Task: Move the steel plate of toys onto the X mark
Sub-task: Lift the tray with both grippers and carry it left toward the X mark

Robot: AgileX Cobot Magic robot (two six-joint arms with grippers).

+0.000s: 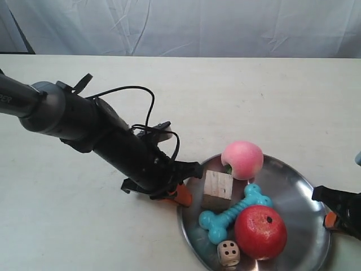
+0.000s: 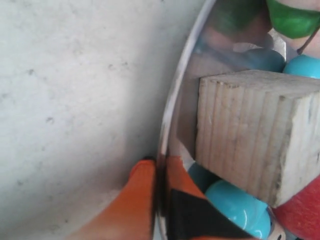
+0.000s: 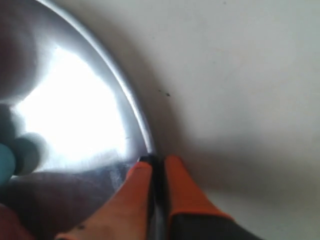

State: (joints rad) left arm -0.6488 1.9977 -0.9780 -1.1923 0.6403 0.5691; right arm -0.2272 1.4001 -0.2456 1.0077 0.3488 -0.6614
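The round steel plate (image 1: 299,197) lies at the table's lower right and carries the pink peach (image 1: 242,160), red apple (image 1: 260,231), turquoise bone (image 1: 232,213), wooden cube (image 1: 218,185) and die (image 1: 228,252). My left gripper (image 2: 161,165) is shut on the plate's rim (image 2: 172,100), one orange finger outside and one inside, next to the cube (image 2: 255,135) and bone (image 2: 240,207). At the opposite edge my right gripper (image 3: 157,162) is shut on the plate's rim (image 3: 125,95). In the exterior view these are the left gripper (image 1: 181,193) and right gripper (image 1: 333,217). No X mark shows in any view.
A white cloth backdrop (image 1: 186,25) hangs behind the table's far edge. The left arm (image 1: 84,124) with its black cable reaches in from the exterior view's left. Bare pale tabletop (image 1: 237,96) spreads above and left of the plate.
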